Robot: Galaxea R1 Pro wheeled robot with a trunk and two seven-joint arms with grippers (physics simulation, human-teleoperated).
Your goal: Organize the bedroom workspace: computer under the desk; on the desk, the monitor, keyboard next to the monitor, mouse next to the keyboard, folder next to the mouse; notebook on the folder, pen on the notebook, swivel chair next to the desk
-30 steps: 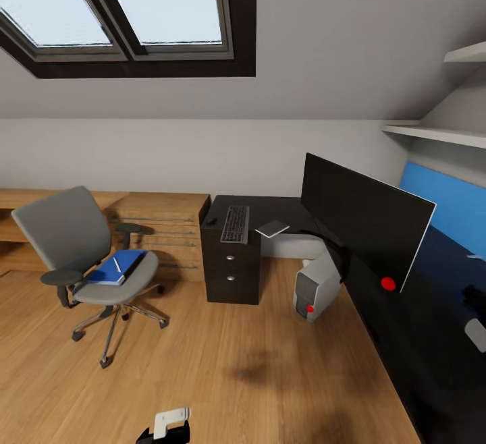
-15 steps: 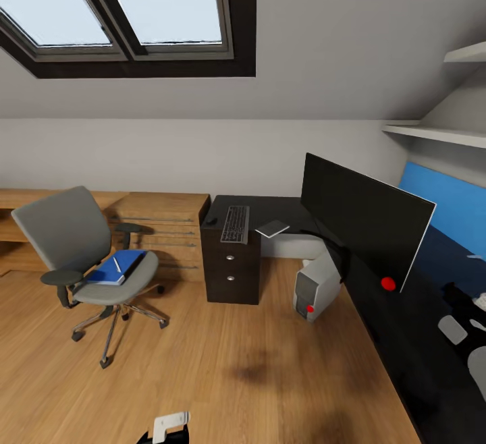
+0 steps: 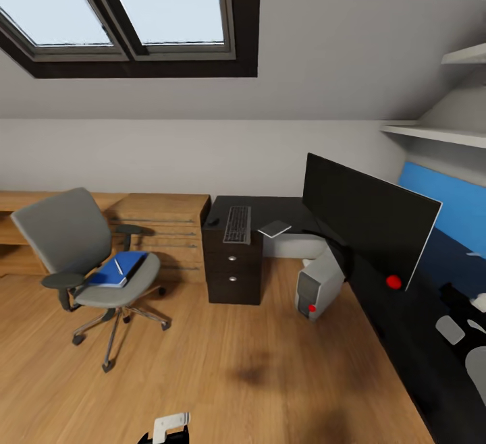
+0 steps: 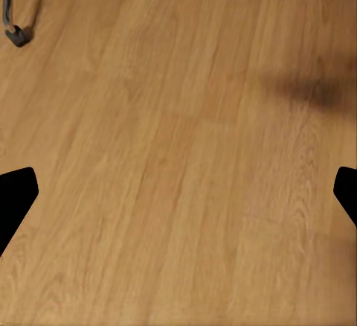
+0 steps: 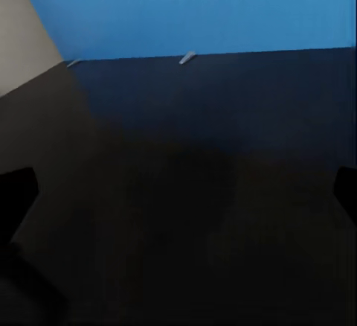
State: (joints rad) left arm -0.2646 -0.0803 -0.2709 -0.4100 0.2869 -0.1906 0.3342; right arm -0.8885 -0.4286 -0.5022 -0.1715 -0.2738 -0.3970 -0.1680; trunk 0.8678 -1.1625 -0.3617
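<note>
Left gripper (image 4: 178, 192) hangs over bare wood floor (image 4: 186, 140), jaws spread wide, nothing between them; chair casters (image 4: 16, 36) lie ahead of the fingertips. Right gripper (image 5: 178, 192) is released too, jaws apart above the dark desk (image 5: 193, 214), blue panel (image 5: 208, 10) ahead. Swivel chair (image 3: 81, 262) carries the blue folder (image 3: 115, 270), well apart from both grippers. Keyboard (image 3: 237, 224) lies on the desk's drawer end, monitor (image 3: 368, 218) upright on the desk, computer (image 3: 317, 285) beneath.
</note>
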